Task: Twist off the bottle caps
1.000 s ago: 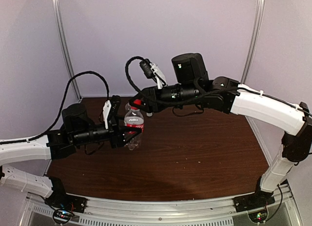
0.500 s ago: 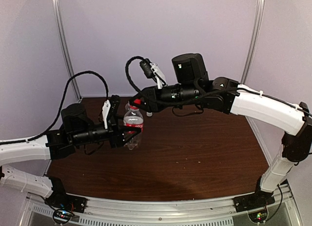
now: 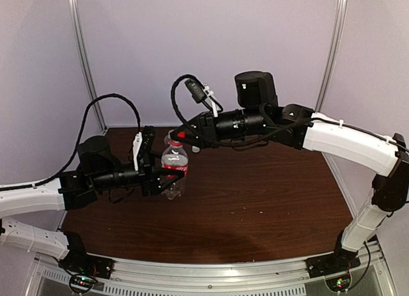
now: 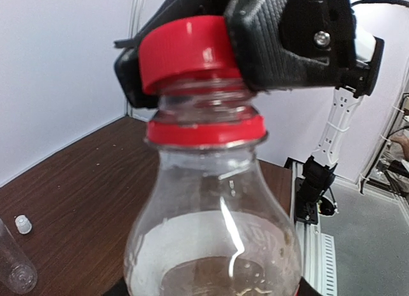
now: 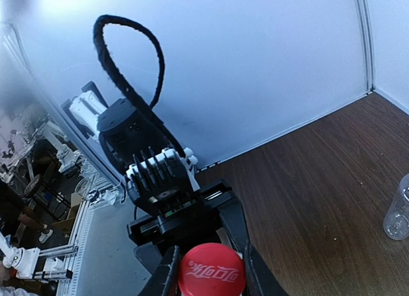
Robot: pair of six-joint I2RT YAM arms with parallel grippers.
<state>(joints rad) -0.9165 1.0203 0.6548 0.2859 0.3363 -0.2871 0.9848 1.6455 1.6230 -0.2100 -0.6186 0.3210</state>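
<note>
The red-label bottle (image 3: 174, 168) is held upright above the table, and my left gripper (image 3: 165, 176) is shut on its body. My right gripper (image 3: 181, 136) reaches in from the right and is shut on its red cap (image 4: 188, 50). The cap sits tilted on the neck threads, above the red ring (image 4: 204, 131). In the right wrist view the red cap (image 5: 211, 277) lies between my two fingers (image 5: 165, 278). The plain bottle (image 4: 13, 265) stands capless behind, with the white cap (image 4: 23, 224) on the table beside it.
The dark wooden table (image 3: 268, 194) is walled at the back and on both sides. The plain bottle (image 5: 399, 213) stands near the back wall. The aluminium rail (image 3: 211, 273) runs along the near edge.
My right wrist has turned and shifted a little to the right, still gripping the red cap. My left gripper and the bottle have shifted slightly.
</note>
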